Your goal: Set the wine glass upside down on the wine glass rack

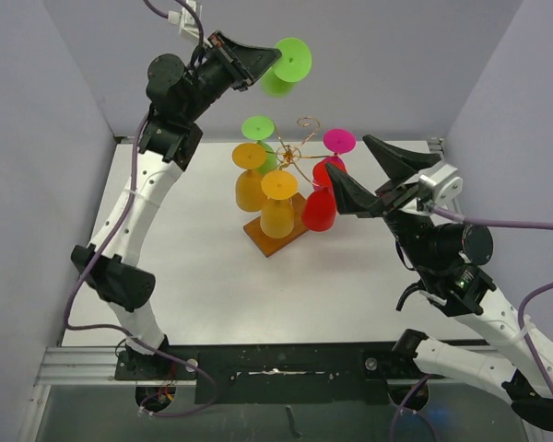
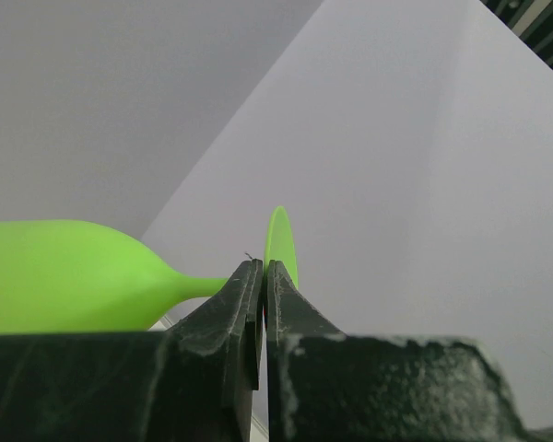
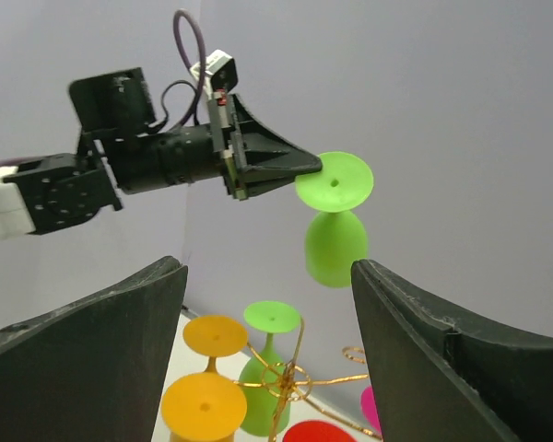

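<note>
Hanging high in the upper middle of the top view, the wine glass point(image 1: 292, 60) is bright green and turned over, its round foot up and its bowl down, well above the wine glass rack point(image 1: 288, 155) and a little behind it, touching neither wire nor table point(image 1: 212, 285). The left gripper point(image 1: 276, 55) has its jaws pressed narrow on the rim of the thin round foot (the left wrist view shows the two fingers almost meeting around it, bowl to the left, foot edge-on).

The rack stands at the centre of the frame on its brown wooden base point(image 1: 269, 241), its gold arms already carrying other inverted glasses: a green glass point(image 1: 258, 128), two orange glasses point(image 1: 278, 185), a red glass point(image 1: 319, 211) and a magenta glass point(image 1: 339, 140).

To the right of the rack the right gripper point(image 1: 347, 158) has its jaws spread wide with nothing between them. Its lower finger is well above the red glass; they do not touch.
</note>
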Controlling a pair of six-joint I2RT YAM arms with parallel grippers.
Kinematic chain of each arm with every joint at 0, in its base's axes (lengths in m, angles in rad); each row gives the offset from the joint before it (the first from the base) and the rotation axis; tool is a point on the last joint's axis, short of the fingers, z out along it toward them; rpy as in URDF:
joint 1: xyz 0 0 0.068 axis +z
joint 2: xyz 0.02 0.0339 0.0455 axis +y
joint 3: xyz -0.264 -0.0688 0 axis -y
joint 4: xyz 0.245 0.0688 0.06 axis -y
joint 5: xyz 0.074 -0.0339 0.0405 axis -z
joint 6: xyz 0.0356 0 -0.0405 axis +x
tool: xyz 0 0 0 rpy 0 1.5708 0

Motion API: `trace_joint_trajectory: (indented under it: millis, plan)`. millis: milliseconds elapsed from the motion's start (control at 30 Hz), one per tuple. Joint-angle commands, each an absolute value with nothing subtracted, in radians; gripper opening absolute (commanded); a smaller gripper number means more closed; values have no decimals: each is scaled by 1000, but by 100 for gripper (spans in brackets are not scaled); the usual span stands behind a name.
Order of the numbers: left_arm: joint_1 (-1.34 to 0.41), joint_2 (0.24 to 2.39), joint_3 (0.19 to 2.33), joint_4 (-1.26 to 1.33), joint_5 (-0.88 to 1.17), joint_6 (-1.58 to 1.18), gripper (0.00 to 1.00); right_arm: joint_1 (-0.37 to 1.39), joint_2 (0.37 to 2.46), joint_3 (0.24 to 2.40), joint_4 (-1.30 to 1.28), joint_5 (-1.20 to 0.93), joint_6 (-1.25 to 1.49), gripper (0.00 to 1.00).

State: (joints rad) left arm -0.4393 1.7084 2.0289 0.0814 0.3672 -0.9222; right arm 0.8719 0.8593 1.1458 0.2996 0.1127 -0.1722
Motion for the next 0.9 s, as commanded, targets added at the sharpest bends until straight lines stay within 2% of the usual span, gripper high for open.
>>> trace_joint_trajectory:
  millis: [0, 100, 267, 700, 867]
  plan:
    - [-414, 1844, 2240, 93, 426, -973, 0, 874, 803, 1103, 263, 183, -58, 73]
    - [-407, 1941, 2344, 49, 433, -1005, 0, 874, 777, 1089, 243, 219, -1, 74]
    - [-399, 2021, 2360, 23, 430, -1052, 0, 874, 750, 1075, 208, 243, 69, 73]
    - [-385, 2002, 2226, -152, 402, -1004, 0, 874, 671, 996, 175, 277, 203, 74]
    - [-382, 1960, 2123, -114, 431, -1033, 0, 874, 661, 980, 169, 283, 218, 74]
